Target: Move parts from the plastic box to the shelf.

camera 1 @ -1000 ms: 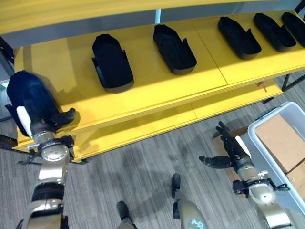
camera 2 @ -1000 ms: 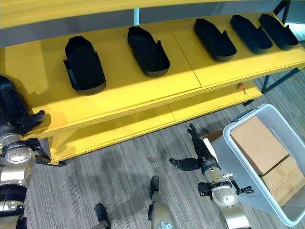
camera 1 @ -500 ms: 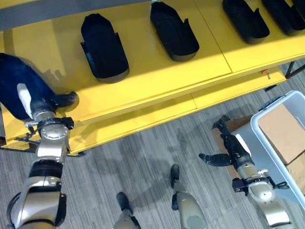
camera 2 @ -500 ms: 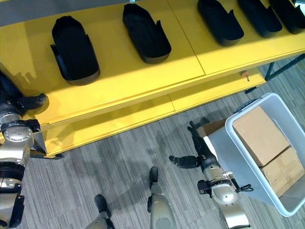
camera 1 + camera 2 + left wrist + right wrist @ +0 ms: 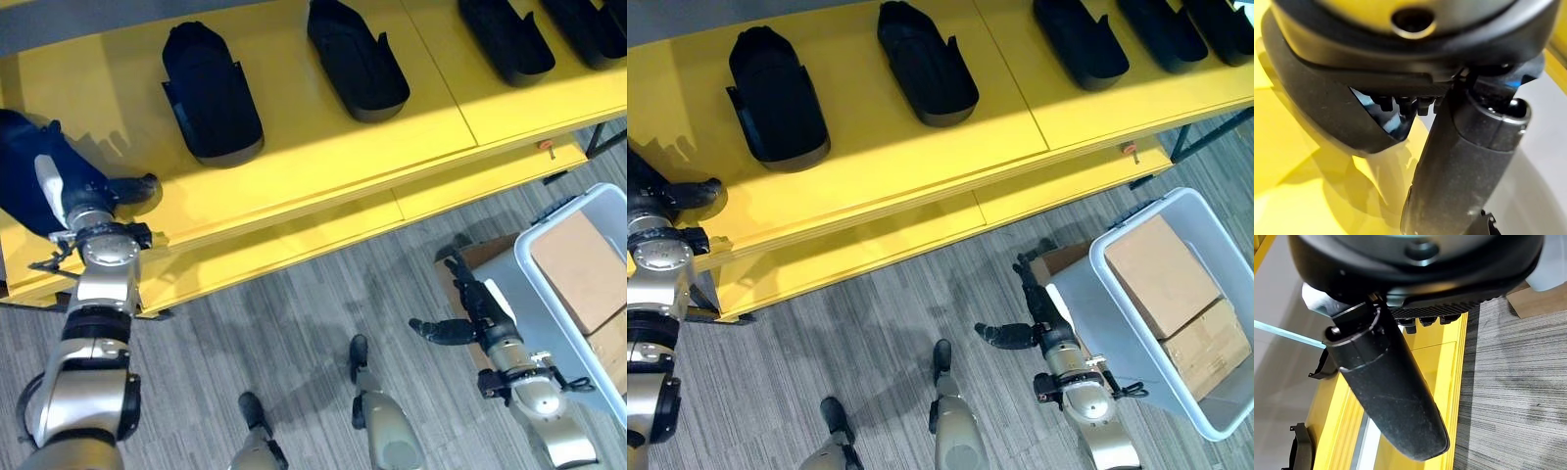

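Note:
A dark, shoe-shaped part [image 5: 24,162] lies at the far left end of the yellow shelf [image 5: 323,166]. My left hand [image 5: 83,201] is against it, thumb [image 5: 1464,161] sticking out sideways over the shelf top. In the left wrist view the part's rim [image 5: 1327,107] rests on the yellow surface close to the hand. Several more black parts [image 5: 211,93] stand in a row along the shelf. The white plastic box [image 5: 1097,264] stands on the floor at the right. Beside it my right hand [image 5: 480,308] hangs open over the floor, holding nothing.
Brown cardboard boxes [image 5: 583,279] sit in the plastic box, and a cardboard piece [image 5: 456,284] lies by its corner. A lower yellow shelf board [image 5: 294,255] juts out under the top one. Grey floor lies between the shelf and the box.
The view has tilted down along the shelf. My left hand has slid a little further onto the shelf with the dark part. The right hand has hardly moved.

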{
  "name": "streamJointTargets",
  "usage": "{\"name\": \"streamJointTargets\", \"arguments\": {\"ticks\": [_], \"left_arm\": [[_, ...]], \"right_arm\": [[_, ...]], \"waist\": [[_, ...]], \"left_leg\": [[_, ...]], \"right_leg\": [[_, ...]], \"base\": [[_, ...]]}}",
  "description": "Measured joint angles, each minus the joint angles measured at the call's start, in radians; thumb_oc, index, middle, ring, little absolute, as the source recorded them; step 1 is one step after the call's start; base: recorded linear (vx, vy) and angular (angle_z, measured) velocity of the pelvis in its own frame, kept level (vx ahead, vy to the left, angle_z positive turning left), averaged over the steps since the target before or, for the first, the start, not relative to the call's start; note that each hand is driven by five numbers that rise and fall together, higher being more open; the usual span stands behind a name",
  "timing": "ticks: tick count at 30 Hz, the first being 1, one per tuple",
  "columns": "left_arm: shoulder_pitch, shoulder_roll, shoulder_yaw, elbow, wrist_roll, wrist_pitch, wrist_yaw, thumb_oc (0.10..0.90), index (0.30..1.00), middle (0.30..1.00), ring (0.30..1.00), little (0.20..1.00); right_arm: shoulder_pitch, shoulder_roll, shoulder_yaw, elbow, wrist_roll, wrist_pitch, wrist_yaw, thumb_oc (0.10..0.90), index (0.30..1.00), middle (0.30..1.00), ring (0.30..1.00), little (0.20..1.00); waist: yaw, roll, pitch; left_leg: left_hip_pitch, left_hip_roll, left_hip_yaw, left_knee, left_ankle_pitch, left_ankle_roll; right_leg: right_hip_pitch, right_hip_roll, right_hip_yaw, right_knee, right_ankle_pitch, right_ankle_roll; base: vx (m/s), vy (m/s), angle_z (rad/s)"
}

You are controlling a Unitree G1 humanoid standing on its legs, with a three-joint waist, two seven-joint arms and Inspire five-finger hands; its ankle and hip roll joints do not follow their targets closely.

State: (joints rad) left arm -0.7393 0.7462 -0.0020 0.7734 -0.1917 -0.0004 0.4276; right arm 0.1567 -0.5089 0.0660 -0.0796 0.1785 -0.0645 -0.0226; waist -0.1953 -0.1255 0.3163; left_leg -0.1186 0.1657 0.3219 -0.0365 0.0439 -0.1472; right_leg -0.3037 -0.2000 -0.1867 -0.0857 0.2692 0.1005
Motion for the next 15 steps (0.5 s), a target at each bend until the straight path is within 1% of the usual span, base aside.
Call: {"name": "streamJointTargets", "arguments": {"ticks": [8,13,15], "left_arm": [[0.028,0.061,-0.034,0.000,0.014,0.004,-0.136,0.900,1.000,1.000,1.000,1.000],[0.067,0.075,-0.034,-0.043,0.048,0.008,-0.184,0.900,1.000,1.000,1.000,1.000],[0.110,0.111,-0.045,-0.093,0.051,0.009,-0.227,0.900,1.000,1.000,1.000,1.000]], "right_arm": [[0.003,0.005,0.000,0.001,0.000,0.001,0.009,0.900,1.000,1.000,1.000,1.000],[0.001,0.025,-0.005,0.001,0.000,0.002,0.017,0.900,1.000,1.000,1.000,1.000],[-0.002,0.032,-0.008,0.003,0.000,0.002,0.027,0.900,1.000,1.000,1.000,1.000]], "waist": [[0.003,-0.002,-0.001],[0.004,-0.002,-0.001],[0.003,-0.002,-0.001]], "left_leg": [[-0.007,-0.001,0.000,0.029,-0.012,0.002],[-0.012,-0.001,-0.001,0.038,-0.013,0.002],[-0.019,0.000,-0.003,0.046,-0.015,0.002]], "right_leg": [[0.002,-0.005,0.007,0.000,0.006,-0.001],[0.002,-0.006,0.006,0.000,0.008,-0.002],[-0.001,-0.007,0.005,0.000,0.010,-0.003]], "base": [[0.00,0.006,-0.01],[0.00,0.000,0.00],[-0.01,-0.001,0.02]]}}
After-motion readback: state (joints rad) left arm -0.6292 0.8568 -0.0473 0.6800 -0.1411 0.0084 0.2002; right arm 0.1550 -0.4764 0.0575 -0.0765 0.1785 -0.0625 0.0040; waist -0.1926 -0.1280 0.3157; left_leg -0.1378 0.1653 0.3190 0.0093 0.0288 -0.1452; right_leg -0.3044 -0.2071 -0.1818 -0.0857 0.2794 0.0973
